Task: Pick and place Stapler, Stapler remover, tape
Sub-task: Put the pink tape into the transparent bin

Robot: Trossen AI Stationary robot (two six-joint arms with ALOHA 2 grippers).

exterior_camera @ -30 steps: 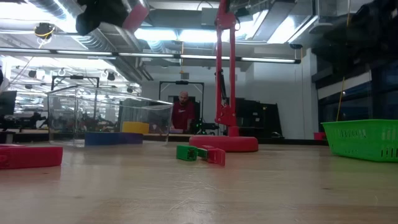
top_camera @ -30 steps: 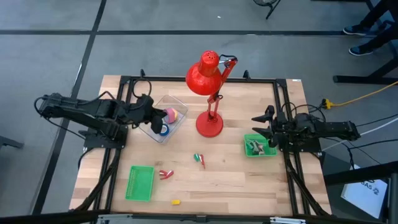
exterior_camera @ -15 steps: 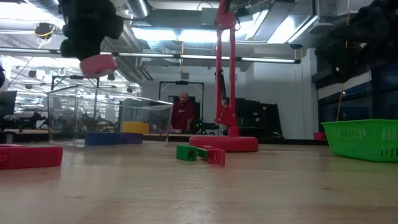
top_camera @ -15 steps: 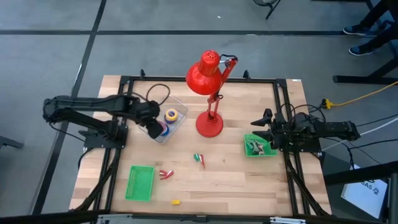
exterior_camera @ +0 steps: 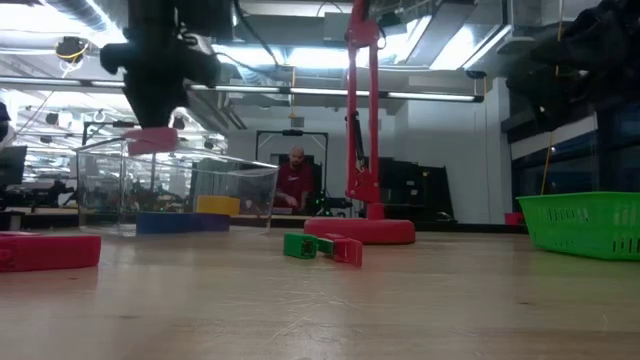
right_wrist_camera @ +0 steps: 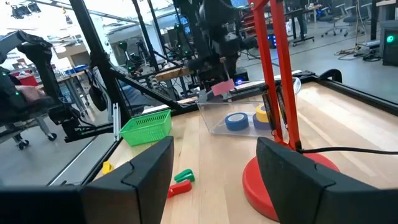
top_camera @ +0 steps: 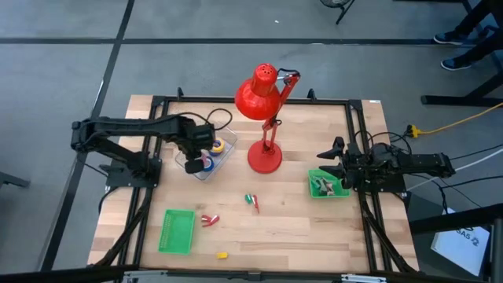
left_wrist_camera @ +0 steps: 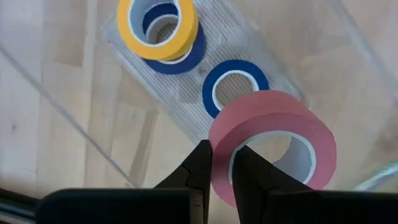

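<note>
Your left gripper (left_wrist_camera: 221, 163) pinches the wall of a pink tape roll (left_wrist_camera: 273, 146) and hangs over the clear bin (top_camera: 203, 157) at centre-left of the high view; inside it lie a yellow roll (left_wrist_camera: 158, 25) on a blue one, and another blue roll (left_wrist_camera: 235, 86). Your right gripper (top_camera: 330, 159) waits at the right edge, fingers spread wide, beside the green basket (top_camera: 327, 185).

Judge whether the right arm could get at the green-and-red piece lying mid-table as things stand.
Probably yes: the right gripper is open and empty, and the green-and-red piece lies on bare wood, with only the green basket and the red lamp near the path.
</note>
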